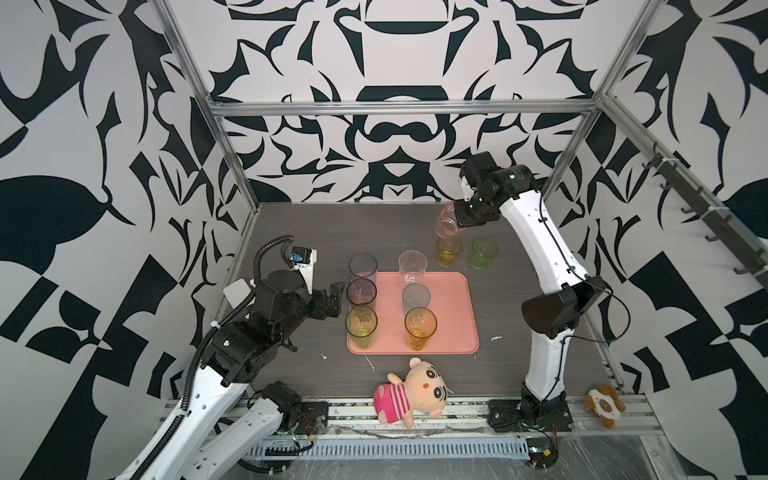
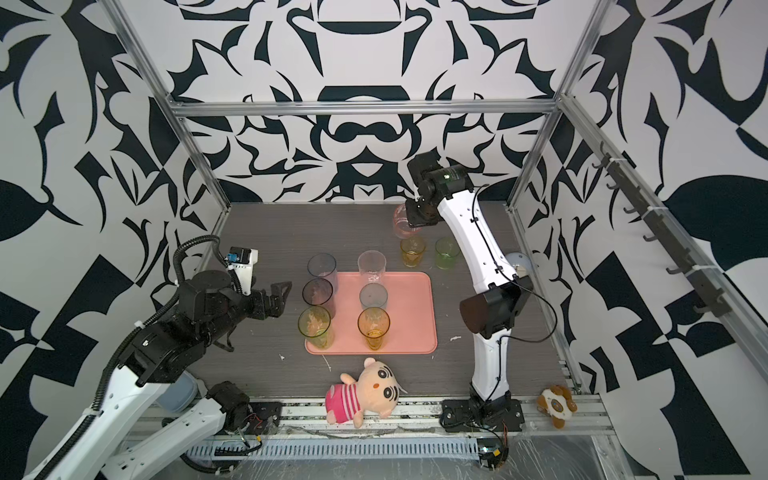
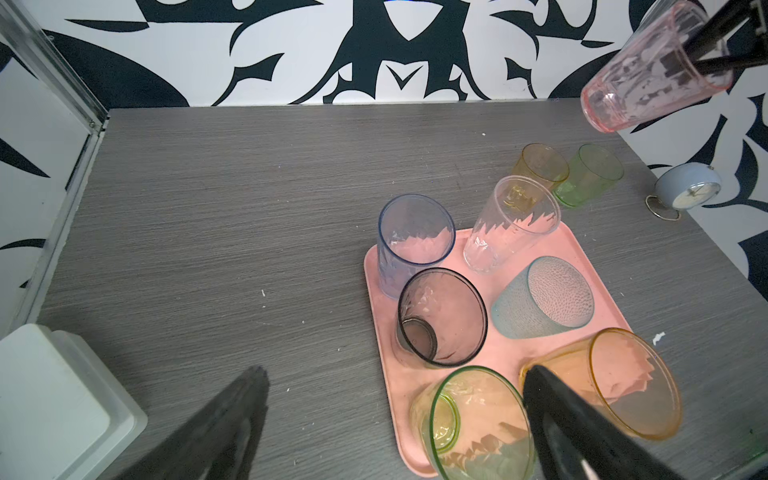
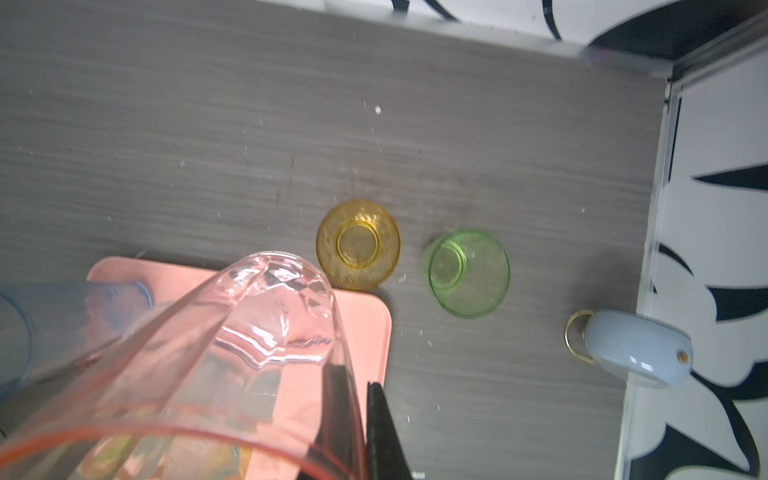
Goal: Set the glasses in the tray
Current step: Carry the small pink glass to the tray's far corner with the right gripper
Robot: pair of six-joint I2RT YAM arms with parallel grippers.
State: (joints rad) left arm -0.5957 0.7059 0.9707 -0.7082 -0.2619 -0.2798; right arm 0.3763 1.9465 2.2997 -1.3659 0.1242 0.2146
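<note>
The salmon-pink tray point(image 1: 451, 309) lies mid-table with several glasses standing on it: blue-grey point(image 1: 363, 266), smoky point(image 1: 361, 291), yellow-green point(image 1: 361, 325), clear point(image 1: 412, 266), teal point(image 1: 416, 297) and amber point(image 1: 420, 326). A short yellow glass point(image 1: 449, 250) and a short green glass point(image 1: 484, 252) stand on the table behind the tray. My right gripper point(image 1: 459, 218) is shut on the wall of a pink glass point(image 4: 266, 332), held tilted in the air above the tray's far right corner. My left gripper point(image 3: 397, 374) is open and empty, left of the tray by the yellow-green glass point(image 3: 478, 424).
A plush doll point(image 1: 411, 390) lies at the table's front edge and a small toy point(image 1: 604, 405) sits on the front rail. A pale-blue alarm clock point(image 3: 685, 191) stands at the right wall. A white box point(image 3: 54, 399) sits at the left. Metal frame posts ring the table.
</note>
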